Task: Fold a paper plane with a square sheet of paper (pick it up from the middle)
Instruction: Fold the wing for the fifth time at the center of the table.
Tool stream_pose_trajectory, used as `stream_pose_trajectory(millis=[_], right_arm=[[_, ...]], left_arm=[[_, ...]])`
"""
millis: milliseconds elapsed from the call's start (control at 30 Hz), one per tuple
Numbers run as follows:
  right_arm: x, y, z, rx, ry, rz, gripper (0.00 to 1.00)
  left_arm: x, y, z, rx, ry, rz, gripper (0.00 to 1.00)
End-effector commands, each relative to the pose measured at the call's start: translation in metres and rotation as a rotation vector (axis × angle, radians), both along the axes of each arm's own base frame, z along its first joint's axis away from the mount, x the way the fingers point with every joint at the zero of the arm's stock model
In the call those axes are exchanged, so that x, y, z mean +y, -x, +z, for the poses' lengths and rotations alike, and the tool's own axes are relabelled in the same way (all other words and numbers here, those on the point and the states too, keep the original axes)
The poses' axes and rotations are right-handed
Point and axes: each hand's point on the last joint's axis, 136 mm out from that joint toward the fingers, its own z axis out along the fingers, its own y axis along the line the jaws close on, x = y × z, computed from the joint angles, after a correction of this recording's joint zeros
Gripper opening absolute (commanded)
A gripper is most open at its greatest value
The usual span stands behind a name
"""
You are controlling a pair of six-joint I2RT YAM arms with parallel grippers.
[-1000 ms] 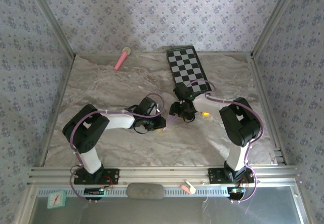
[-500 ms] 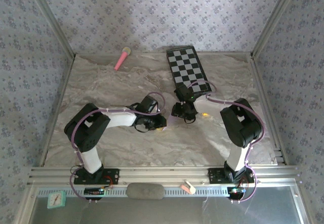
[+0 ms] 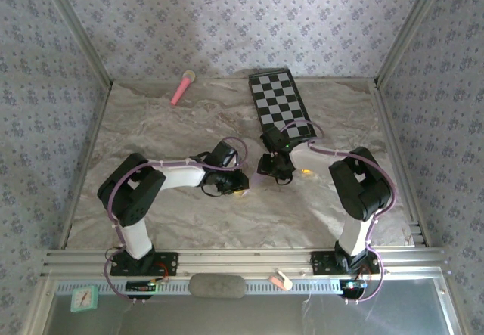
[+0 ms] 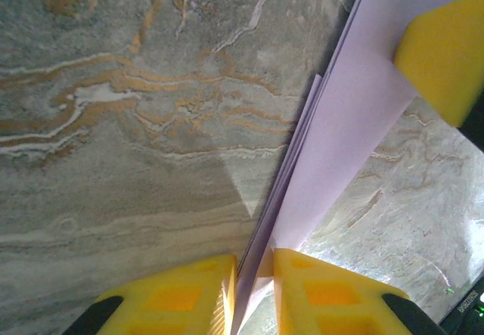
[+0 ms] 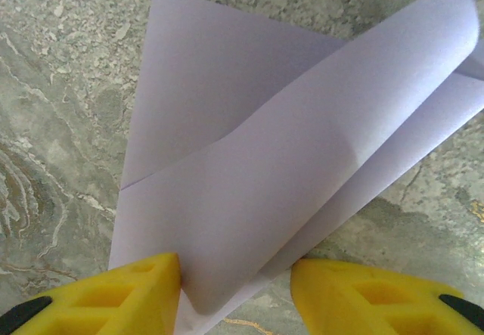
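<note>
**A:** What's the left gripper [image 4: 253, 293] doing?
**B:** It's closed on the paper sheet [image 5: 249, 169]. The yellow fingers [image 4: 174, 293] are nearly together, with the stacked lilac edge nipped between them. We read it as the anchor that stops the layers sliding while the other arm works.

**A:** And the right gripper [image 5: 236, 290]?
**B:** Its jaws are well apart, straddling the bend of a curled-over flap. Nothing is pressed flat. We'd call it open around the flap, guiding rather than clamping. One of its pads [image 4: 442, 51] sits against the sheet's far end in the left wrist view.

**A:** Where does the sheet sit overall?
**B:** It's mid-table, spanning the gap between the two grippers. It rises edge-on from the left pinch and throws a shadow on the marble table [image 3: 166, 123]. We can't tell whether the lower layer touches the surface.

**A:** How far along is the fold?
**B:** It's partway, in our view. There's one straight crease, a pointed corner and a loose flap, but no narrow dart yet. The flap needs laying over and pressing.

**A:** Any risks?
**B:** The paper is thin and held from one end only. If the arms pull apart once both grip it, it tears or slips out of the pinch. The uncreased flap will likely spring back.

**A:** Is there anything beyond it?
**B:** The checkered board [image 3: 280, 102] is just past the right wrist. The pink stick [image 3: 181, 88] is at the far edge, well apart from the paper. Neither is involved.
</note>
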Motion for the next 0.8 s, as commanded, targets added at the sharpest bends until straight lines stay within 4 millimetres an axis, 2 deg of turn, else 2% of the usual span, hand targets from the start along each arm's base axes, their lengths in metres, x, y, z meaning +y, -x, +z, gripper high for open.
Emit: stream_pose_trajectory(millis=[0,767], right_arm=[[-0.037,0.043,-0.066,0.18,0.167,-0.008,0.48],[-0.042,0.054,-0.079,0.212,0.238,0.001,0.44]], left_arm=[[0.011,0.009,-0.032,0.057,-0.1,0.016,0.22],[0.012,0.008,-0.035,0.07,-0.126,0.025,0.2]])
